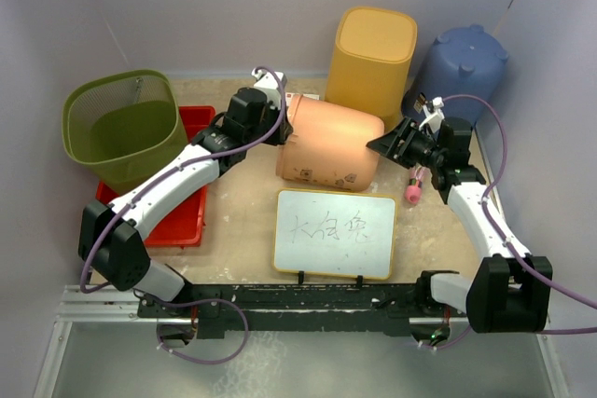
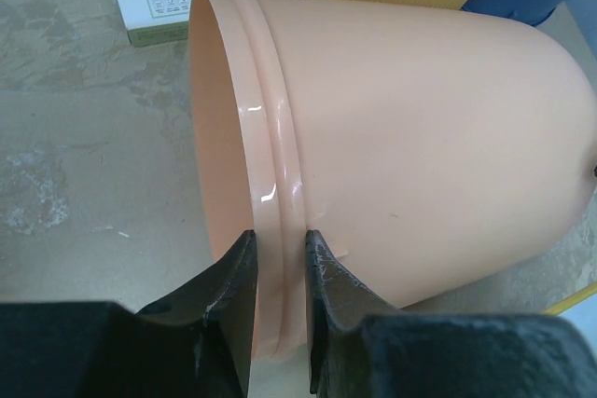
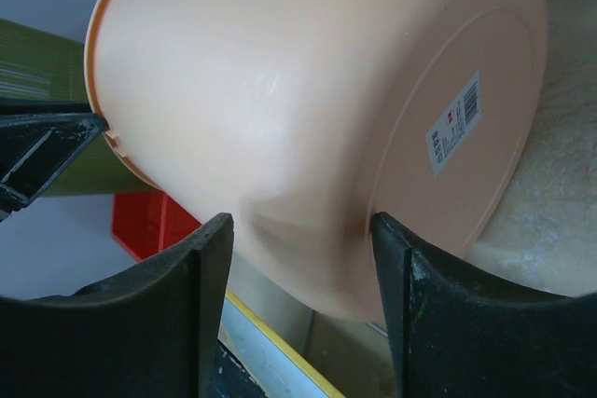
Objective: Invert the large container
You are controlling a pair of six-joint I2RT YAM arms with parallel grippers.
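The large peach container (image 1: 331,142) lies on its side in mid-table, mouth to the left, base to the right. My left gripper (image 1: 280,128) is shut on its rim; in the left wrist view the two fingers pinch the rolled rim (image 2: 280,184) from inside and outside, gripper (image 2: 280,235). My right gripper (image 1: 378,144) is open at the container's base. In the right wrist view the container (image 3: 308,90) fills the frame, its labelled base (image 3: 466,118) to the right, and my gripper (image 3: 301,221) straddles the lower base edge.
A yellow bin (image 1: 371,53) and a blue bin (image 1: 462,62) stand behind. A green mesh basket (image 1: 121,128) sits far left over a red tray (image 1: 182,221). A whiteboard (image 1: 334,232) lies in front, with a pink bottle-like thing at its right. A white box (image 2: 163,2) lies behind the rim.
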